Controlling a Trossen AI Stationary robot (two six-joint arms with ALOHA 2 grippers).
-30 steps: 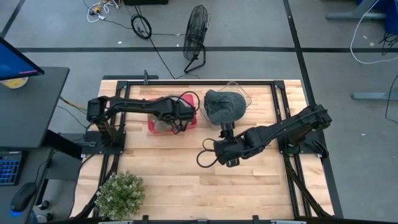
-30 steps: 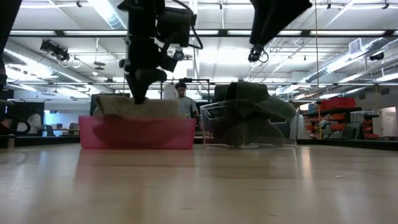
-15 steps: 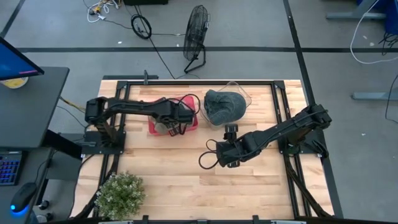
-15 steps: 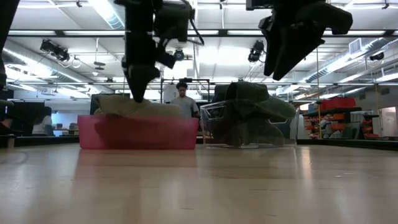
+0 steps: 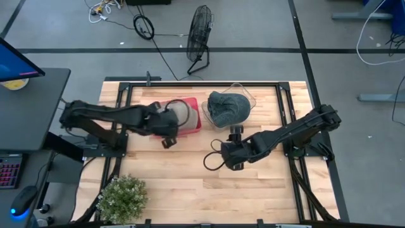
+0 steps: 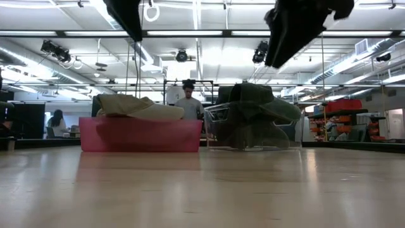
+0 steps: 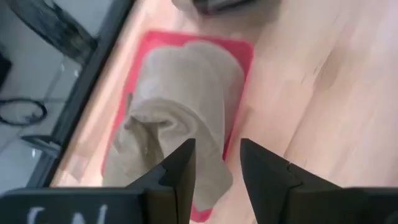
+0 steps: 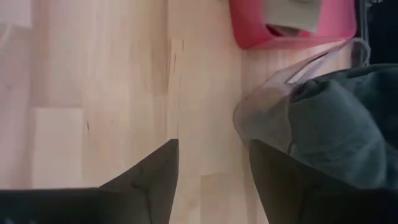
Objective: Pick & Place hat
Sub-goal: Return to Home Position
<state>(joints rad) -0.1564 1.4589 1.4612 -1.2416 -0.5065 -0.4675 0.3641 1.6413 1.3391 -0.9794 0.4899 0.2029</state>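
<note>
A tan hat (image 5: 184,113) lies in a red bin (image 5: 192,127) at the far middle of the table; it also shows in the low view (image 6: 136,106) and the left wrist view (image 7: 180,118). A dark grey hat (image 5: 228,107) sits in a clear container (image 8: 273,106) just right of the bin. My left gripper (image 7: 216,171) is open, raised above the table and over the near edge of the bin, holding nothing. My right gripper (image 8: 214,180) is open over bare table, near the clear container, on its near side.
A potted plant (image 5: 123,197) stands at the near left corner. The black frame rails (image 5: 120,95) run along the table's edges. Bare wood (image 5: 209,190) fills the near half. People stand in the room behind the table (image 6: 188,101).
My left gripper has let go of the tan hat and risen. The hat stays lying in the red bin.
</note>
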